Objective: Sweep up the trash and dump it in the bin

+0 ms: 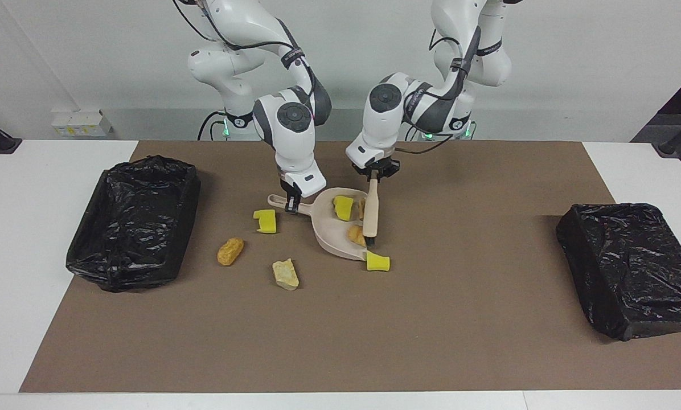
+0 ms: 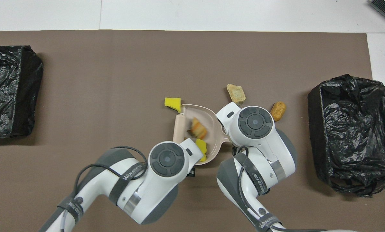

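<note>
My right gripper (image 1: 291,206) is shut on the handle of the beige dustpan (image 1: 332,230), which lies flat on the mat. My left gripper (image 1: 374,177) is shut on the brush (image 1: 370,210), whose head rests at the pan's mouth. In the pan lie a yellow chunk (image 1: 343,207) and an orange-brown lump (image 1: 356,234). Another yellow chunk (image 1: 377,262) lies just off the pan's lip by the brush head. A third yellow chunk (image 1: 265,221) lies beside the pan's handle. An orange-brown lump (image 1: 230,251) and a beige lump (image 1: 285,274) lie on the mat toward the right arm's end. In the overhead view both wrists hide the grippers.
An open bin lined with a black bag (image 1: 132,222) stands at the right arm's end of the brown mat (image 1: 460,319). A box wrapped in a black bag (image 1: 631,267) stands at the left arm's end.
</note>
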{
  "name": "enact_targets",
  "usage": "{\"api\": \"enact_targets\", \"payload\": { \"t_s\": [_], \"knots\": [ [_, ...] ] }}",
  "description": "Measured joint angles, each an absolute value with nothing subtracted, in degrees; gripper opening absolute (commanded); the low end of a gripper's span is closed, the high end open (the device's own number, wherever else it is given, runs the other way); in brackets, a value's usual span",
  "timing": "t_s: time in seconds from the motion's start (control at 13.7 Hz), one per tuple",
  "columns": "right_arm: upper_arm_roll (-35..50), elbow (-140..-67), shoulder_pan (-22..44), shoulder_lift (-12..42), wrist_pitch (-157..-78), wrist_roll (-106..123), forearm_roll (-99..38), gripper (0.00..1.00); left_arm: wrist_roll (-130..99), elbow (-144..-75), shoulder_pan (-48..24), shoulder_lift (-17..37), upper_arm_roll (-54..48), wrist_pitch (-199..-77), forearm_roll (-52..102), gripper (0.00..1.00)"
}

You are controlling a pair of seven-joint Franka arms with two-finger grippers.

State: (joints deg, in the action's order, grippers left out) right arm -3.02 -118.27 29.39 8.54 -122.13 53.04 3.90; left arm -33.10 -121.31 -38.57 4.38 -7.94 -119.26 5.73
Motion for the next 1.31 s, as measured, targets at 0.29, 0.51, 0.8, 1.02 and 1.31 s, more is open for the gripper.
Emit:
{"api": "enact_targets", "payload": {
  "t_s": [0.29,0.51,0.8,1.02,1.31],
  "knots": [
    [-3.02,-118.27,29.39,8.53,-122.13,52.99,3.90,0.00,-38.70,-115.65,-40.80,3.91,-7.16,-117.98,5.87,0.00],
    [-3.02,-118.27,29.39,8.53,-122.13,52.98,3.90,0.00,-33.63,-112.96,-35.36,3.24,-5.78,-115.77,5.79,0.00],
    [-3.02,-118.27,29.39,8.53,-122.13,52.98,3.90,0.00,-12.36,-112.07,-26.12,6.21,-5.10,-117.17,2.60,0.00],
    [-3.02,-118.27,29.39,8.53,-122.13,52.55,3.90,0.00,-7.35,-105.26,-22.54,14.08,-5.09,-117.78,-2.04,0.00],
    [-3.00,-118.28,29.40,8.51,-121.82,51.60,3.85,0.00,4.56,-100.07,-19.92,20.40,-5.13,-118.49,-5.68,0.00]
  ]
}}
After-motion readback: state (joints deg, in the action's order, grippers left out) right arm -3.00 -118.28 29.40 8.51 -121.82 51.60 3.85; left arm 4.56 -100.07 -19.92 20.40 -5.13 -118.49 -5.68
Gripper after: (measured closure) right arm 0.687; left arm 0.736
